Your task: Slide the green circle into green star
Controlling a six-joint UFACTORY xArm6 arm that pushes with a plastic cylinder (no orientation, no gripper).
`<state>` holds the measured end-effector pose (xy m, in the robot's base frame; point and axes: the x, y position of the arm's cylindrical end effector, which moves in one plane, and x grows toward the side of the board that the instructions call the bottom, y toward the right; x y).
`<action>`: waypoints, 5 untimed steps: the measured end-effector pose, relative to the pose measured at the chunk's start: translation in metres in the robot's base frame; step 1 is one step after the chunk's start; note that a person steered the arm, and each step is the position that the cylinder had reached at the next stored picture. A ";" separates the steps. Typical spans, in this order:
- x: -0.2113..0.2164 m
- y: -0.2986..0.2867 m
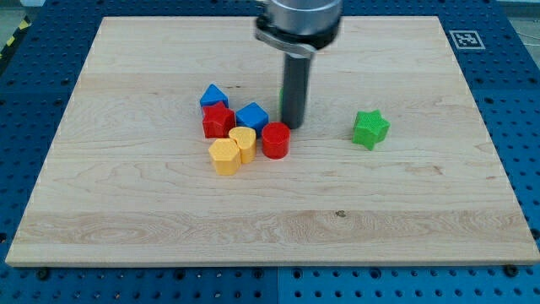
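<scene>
The green star lies alone right of the board's middle. Of the green circle only a thin green sliver shows at the left edge of my rod; the rest is hidden behind the rod. My tip touches the board just above and right of the red cylinder, about 90 px left of the green star.
A cluster sits left of my tip: a blue triangle, a red star, a blue block, a yellow block and a yellow hexagon. The wooden board ends at a blue pegboard table.
</scene>
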<state>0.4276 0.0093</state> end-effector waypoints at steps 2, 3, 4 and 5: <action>-0.035 -0.055; -0.039 -0.050; -0.039 -0.043; -0.039 -0.018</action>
<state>0.3885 -0.0090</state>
